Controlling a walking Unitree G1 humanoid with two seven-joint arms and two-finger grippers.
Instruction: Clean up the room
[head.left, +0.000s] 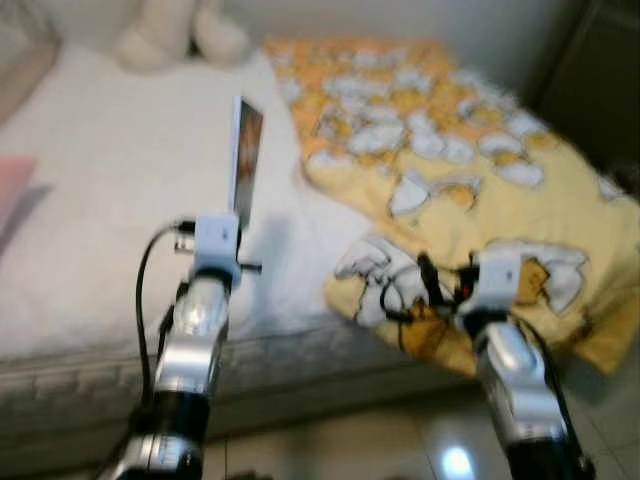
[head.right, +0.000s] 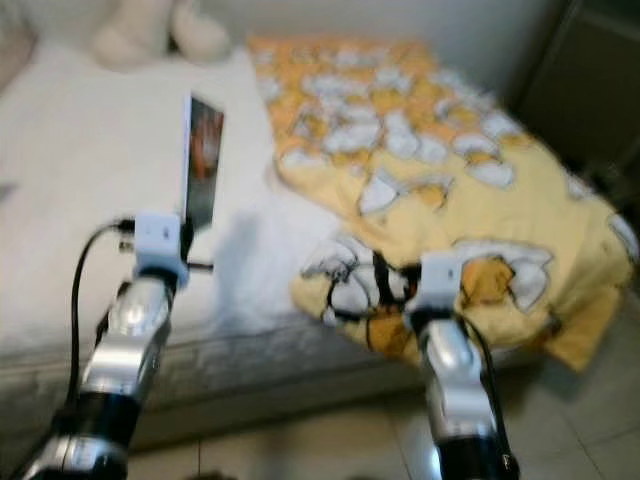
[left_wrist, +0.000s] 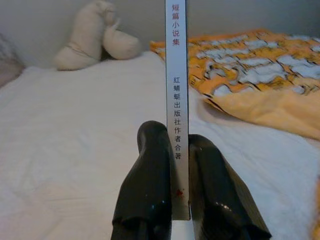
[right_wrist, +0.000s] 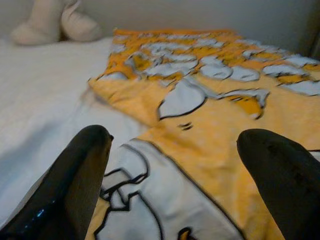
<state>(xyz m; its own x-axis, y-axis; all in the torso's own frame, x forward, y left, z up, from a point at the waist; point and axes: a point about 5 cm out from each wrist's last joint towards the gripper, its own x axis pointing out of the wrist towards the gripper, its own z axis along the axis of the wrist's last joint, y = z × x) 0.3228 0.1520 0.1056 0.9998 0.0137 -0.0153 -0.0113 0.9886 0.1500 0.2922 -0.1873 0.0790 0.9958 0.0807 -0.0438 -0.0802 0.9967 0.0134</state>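
My left gripper (left_wrist: 176, 150) is shut on a thin white-spined book (head.left: 244, 158), held upright on edge above the white bed (head.left: 110, 200). In the left wrist view the book's spine (left_wrist: 176, 90) with printed characters runs up between my two black fingers (left_wrist: 150, 185). My right gripper (right_wrist: 175, 150) is open, its fingers (right_wrist: 80, 175) spread just above the near corner of a yellow blanket (head.left: 470, 170) with white cartoon patches. That blanket lies rumpled over the right half of the bed, and its corner hangs over the front edge.
A cream plush toy (head.left: 180, 35) lies at the head of the bed against the wall. A pink item (head.left: 12, 185) sits at the bed's left edge. Dark furniture (head.left: 600, 70) stands on the right. Glossy tiled floor (head.left: 400, 440) runs in front of the bed.
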